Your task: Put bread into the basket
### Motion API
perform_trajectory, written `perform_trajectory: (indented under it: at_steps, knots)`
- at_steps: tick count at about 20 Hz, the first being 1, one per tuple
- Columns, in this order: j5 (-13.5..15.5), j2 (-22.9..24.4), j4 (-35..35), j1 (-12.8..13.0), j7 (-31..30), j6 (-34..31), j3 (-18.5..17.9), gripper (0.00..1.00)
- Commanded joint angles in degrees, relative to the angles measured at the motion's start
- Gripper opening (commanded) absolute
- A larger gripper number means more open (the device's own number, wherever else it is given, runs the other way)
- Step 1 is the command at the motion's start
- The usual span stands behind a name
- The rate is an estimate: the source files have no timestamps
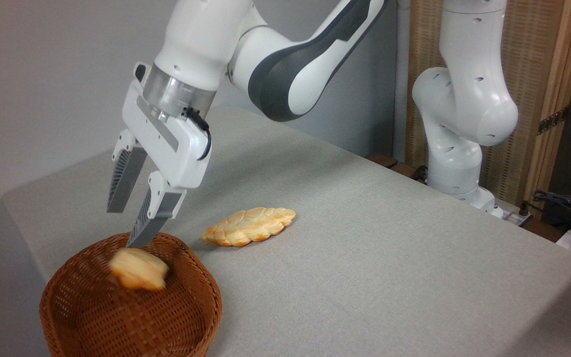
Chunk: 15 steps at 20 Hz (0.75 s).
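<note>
The bread (138,269) is a small golden bun, blurred, inside the mouth of the basket (186,317) near its back wall, free of the fingers. The basket is a round brown wicker bowl at the table's front left corner. My gripper (126,228) hangs open just above the basket's back rim, fingers pointing down and spread apart, with nothing between them. The lower fingertip ends just above the bread.
A longer, flat leaf-shaped bread (250,226) lies on the grey tablecloth (365,258) right of the basket. The arm's white base (456,148) stands at the table's back right, with a wooden screen and cables behind it.
</note>
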<state>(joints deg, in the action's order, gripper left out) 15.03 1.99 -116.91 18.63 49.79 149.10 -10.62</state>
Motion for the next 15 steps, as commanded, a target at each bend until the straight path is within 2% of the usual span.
perform_trajectory:
  at_steps: [1, 3, 5, 8, 10, 12, 15]
  knots:
    - [0.44, 1.87, 0.01, 0.18, -2.4, -2.75, -0.28, 1.0]
    - [0.35, 3.01, 0.19, 0.18, -4.42, -6.69, -0.46, 1.0]
    - [-0.78, 3.89, 1.67, 0.0, -5.4, -15.11, -0.63, 1.0]
    - [-9.29, 4.07, 5.36, -0.09, -8.9, -28.92, -0.37, 1.0]
    - [-12.82, 4.07, 5.99, 0.0, -12.33, -33.16, -0.19, 1.0]
    - [-14.41, 3.98, 6.08, 0.0, -14.27, -36.06, -0.28, 1.0]
    - [-14.51, 3.9, 6.52, -0.08, -16.38, -39.41, -0.46, 1.0]
